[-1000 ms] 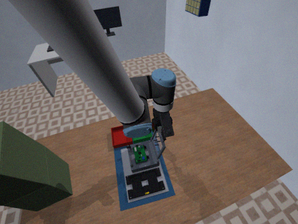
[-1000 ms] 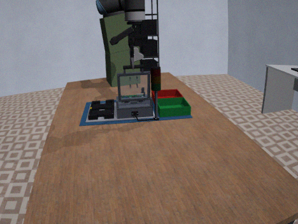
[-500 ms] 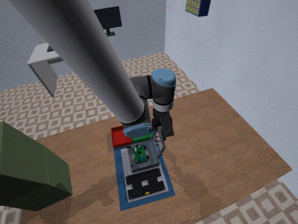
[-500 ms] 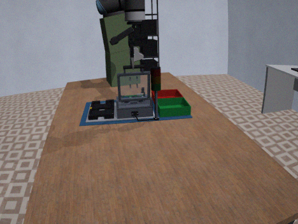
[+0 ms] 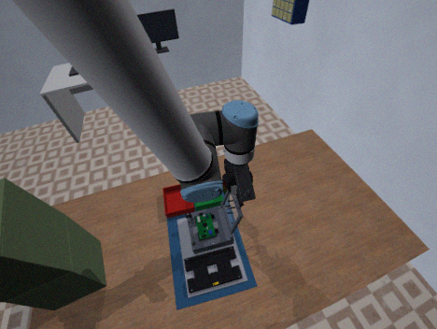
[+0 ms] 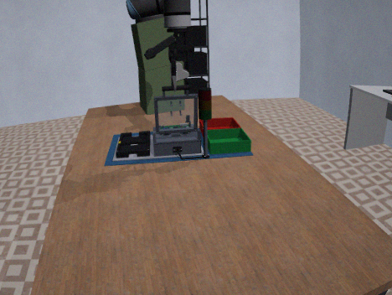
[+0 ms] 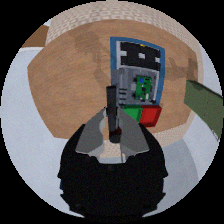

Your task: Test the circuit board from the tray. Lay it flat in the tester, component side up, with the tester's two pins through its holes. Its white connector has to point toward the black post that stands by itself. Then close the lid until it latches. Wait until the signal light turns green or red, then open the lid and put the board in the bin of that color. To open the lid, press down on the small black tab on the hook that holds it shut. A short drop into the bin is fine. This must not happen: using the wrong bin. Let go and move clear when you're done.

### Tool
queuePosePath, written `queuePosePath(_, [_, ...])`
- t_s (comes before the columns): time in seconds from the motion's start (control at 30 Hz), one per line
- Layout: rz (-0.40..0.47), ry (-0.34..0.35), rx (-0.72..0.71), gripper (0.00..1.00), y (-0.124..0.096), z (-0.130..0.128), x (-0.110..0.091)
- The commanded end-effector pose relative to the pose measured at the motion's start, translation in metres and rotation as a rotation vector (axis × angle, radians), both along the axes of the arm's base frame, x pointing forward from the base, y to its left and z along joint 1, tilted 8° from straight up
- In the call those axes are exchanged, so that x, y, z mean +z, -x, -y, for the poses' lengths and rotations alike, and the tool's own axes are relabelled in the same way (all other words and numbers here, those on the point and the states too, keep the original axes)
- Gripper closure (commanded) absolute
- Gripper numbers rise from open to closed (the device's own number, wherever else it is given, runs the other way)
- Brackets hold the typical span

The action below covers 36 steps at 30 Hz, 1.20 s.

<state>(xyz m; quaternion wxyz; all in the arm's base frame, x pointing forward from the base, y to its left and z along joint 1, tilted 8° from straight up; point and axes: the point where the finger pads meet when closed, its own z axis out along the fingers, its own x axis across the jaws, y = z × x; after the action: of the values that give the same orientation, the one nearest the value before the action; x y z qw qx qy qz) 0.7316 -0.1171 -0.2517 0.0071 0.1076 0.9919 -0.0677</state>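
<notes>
The green circuit board (image 5: 205,226) (image 7: 143,87) lies flat in the grey tester (image 5: 212,244) (image 6: 176,144). The tester's lid (image 6: 156,113) (image 5: 239,216) stands open, about upright. My gripper (image 6: 181,80) (image 7: 111,107) is shut. It hangs just above and behind the lid's top edge, beside the signal tower (image 6: 205,105). I cannot tell whether it touches the lid. The tower's lamps look dark. The black tray (image 5: 215,273) (image 6: 133,144) (image 7: 140,54) is empty. The red bin (image 5: 174,201) (image 6: 219,122) (image 7: 149,116) and the green bin (image 5: 207,204) (image 6: 228,142) (image 7: 131,111) stand on the tester's other side.
Tray, tester and bins sit on a blue mat (image 5: 175,262) (image 6: 110,161) on the wooden table. A big green box (image 5: 42,252) (image 6: 147,63) stands at the table's far end behind the arm. A white desk (image 6: 368,113) stands off the table.
</notes>
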Motion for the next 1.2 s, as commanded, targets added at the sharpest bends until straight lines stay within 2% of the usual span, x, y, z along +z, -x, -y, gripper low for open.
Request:
queuePosePath(0.0, [0.001, 0.0, 0.0, 1.0, -0.001, 0.0, 0.001])
queuePosePath(0.6, [0.001, 0.0, 0.0, 1.0, 0.003, -0.001, 0.001])
queuePosePath(1.17, [0.001, 0.0, 0.0, 1.0, 0.016, -0.004, 0.004])
